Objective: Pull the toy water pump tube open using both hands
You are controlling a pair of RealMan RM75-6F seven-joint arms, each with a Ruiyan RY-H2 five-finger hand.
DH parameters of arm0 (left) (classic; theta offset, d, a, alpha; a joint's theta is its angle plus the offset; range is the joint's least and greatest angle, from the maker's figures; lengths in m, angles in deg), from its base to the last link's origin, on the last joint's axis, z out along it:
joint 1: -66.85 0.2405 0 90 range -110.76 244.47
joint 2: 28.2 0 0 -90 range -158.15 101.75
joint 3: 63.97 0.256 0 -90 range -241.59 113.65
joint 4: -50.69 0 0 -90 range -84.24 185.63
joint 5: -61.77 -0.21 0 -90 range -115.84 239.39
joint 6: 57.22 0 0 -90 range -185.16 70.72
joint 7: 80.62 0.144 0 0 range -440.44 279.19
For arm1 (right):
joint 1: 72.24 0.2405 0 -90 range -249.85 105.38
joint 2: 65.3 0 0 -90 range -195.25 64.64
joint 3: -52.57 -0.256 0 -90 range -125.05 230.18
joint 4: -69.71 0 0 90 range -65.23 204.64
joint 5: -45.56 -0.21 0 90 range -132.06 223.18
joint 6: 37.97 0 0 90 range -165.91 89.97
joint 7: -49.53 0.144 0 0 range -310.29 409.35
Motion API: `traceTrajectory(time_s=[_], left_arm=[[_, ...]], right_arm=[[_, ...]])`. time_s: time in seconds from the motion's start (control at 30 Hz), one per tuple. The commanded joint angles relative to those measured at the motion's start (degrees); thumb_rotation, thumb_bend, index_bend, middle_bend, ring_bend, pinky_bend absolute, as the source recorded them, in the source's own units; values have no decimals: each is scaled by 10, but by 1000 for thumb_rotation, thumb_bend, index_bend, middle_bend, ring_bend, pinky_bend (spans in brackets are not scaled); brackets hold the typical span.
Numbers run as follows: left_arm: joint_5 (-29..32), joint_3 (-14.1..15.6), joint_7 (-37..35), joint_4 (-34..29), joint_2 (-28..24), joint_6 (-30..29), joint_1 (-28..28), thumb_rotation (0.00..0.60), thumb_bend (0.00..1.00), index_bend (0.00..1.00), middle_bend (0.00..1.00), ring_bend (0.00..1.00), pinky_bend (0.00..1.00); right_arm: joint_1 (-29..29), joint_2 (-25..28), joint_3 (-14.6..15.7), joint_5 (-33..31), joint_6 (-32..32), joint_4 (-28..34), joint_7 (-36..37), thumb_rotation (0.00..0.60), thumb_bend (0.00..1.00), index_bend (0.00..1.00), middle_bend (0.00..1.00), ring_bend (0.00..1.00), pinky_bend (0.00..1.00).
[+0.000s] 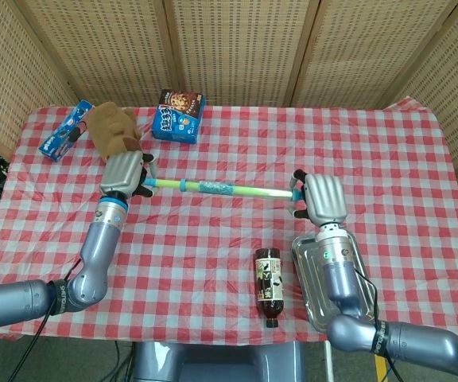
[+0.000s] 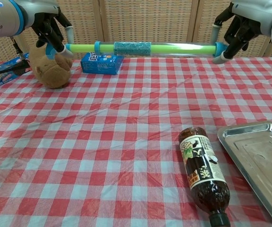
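The toy water pump tube (image 1: 221, 189) (image 2: 145, 48) is a long green rod with a blue label band, held level above the checked table. My left hand (image 1: 126, 172) (image 2: 51, 28) grips its left end, next to the brown teddy. At the tube's other end my right hand (image 1: 322, 199) (image 2: 237, 26) holds the blue cap, fingers wrapped around it. The clear section near the right hand shows the green plunger inside.
A brown teddy (image 2: 51, 66), a blue cookie box (image 2: 102, 62) and a blue packet (image 2: 6, 70) lie at the back left. A dark bottle (image 2: 204, 172) lies on its side near the front, beside a metal tray (image 2: 261, 163) at the right.
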Motion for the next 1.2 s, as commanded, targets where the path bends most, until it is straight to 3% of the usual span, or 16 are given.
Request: traceTrajectory(time_s=[0.03,0.5,1.2], left_arm=[[0,1,-1,1,0,1,0,600,578,886,921,864,732],[-2,11,-6,2,-4,1,0,600,578,887,921,864,732],[-23,55,-28,7,-27,5,42,600,578,887,921,864,732]], right_arm=[[-1,-2,0,-1,1,-4,3,600,395,602,1000,1000,634],[-13,8,6,-2,-1,-15,14,600,448,643,1000,1000,633],[-58,46,20,-2,-19,-60,68,600,447,645,1000,1000,633]])
